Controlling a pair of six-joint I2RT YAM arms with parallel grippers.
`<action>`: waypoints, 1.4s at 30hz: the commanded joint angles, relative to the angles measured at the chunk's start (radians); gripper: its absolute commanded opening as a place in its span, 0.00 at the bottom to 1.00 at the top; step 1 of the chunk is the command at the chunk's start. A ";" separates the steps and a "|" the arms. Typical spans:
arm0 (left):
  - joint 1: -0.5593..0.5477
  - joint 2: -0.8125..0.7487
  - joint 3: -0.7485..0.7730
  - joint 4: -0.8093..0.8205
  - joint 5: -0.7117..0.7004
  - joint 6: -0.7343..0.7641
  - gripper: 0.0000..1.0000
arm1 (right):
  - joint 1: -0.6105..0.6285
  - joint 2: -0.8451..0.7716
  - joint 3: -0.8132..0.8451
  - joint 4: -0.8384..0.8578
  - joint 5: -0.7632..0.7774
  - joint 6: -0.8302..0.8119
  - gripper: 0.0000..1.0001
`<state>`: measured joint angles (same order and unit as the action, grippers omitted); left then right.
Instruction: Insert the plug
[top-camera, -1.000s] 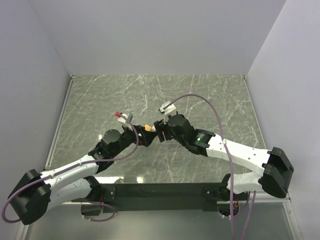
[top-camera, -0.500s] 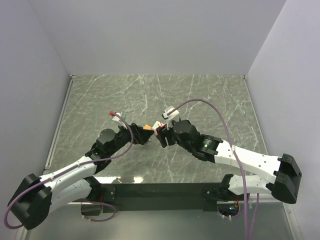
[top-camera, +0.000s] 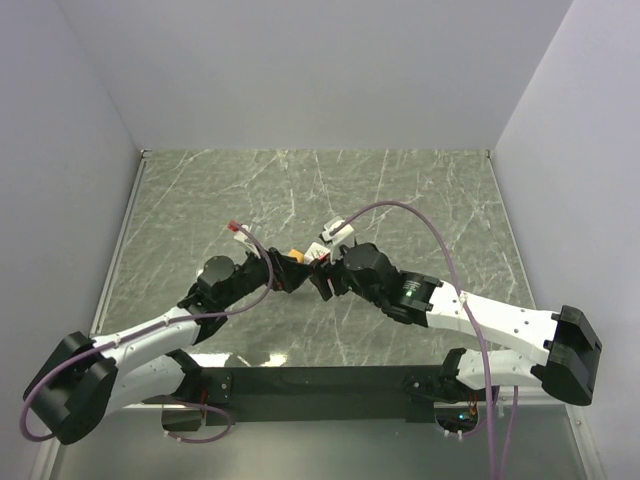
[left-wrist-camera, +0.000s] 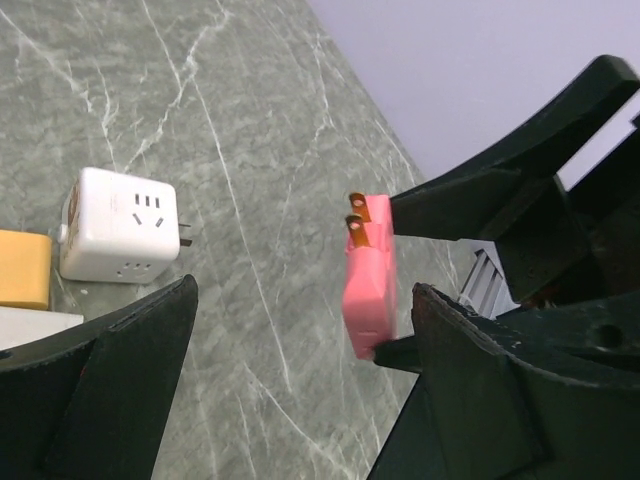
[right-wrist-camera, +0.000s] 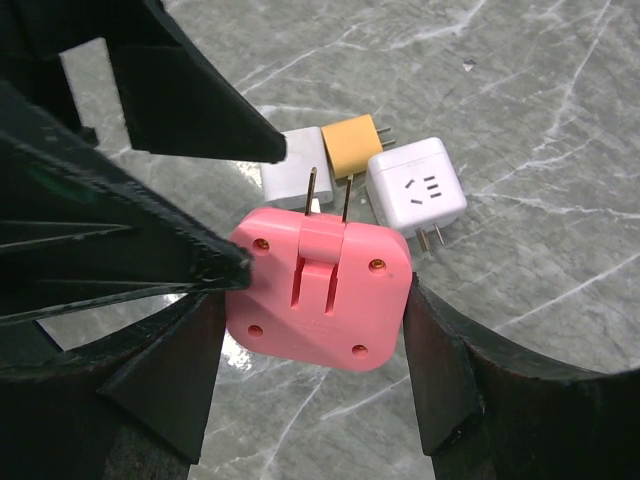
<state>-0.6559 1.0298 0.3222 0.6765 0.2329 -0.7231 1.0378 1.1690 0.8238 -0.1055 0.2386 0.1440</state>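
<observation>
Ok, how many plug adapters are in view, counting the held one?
4. The pink plug is clamped in the right gripper; a white cube adapter lies on the table, an orange plug beside it, and a second white block beyond, partly hidden. Others may be covered.

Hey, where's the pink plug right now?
In the right wrist view it sits centre frame: the pink plug is gripped in the right tool, with the white cube and orange plug on the table just beyond it.
</observation>
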 joint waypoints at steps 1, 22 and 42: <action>-0.008 0.039 0.035 0.066 0.060 -0.015 0.93 | 0.011 -0.002 0.000 0.069 -0.013 -0.014 0.07; -0.016 0.156 0.077 0.172 0.203 -0.048 0.57 | 0.031 -0.005 -0.006 0.093 0.077 -0.063 0.06; -0.041 0.220 0.135 0.166 0.234 -0.036 0.25 | 0.018 0.021 0.017 0.171 0.171 -0.127 0.46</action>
<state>-0.6670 1.2617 0.4091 0.8494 0.4076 -0.7689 1.0702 1.1858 0.7998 -0.0681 0.3443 0.0334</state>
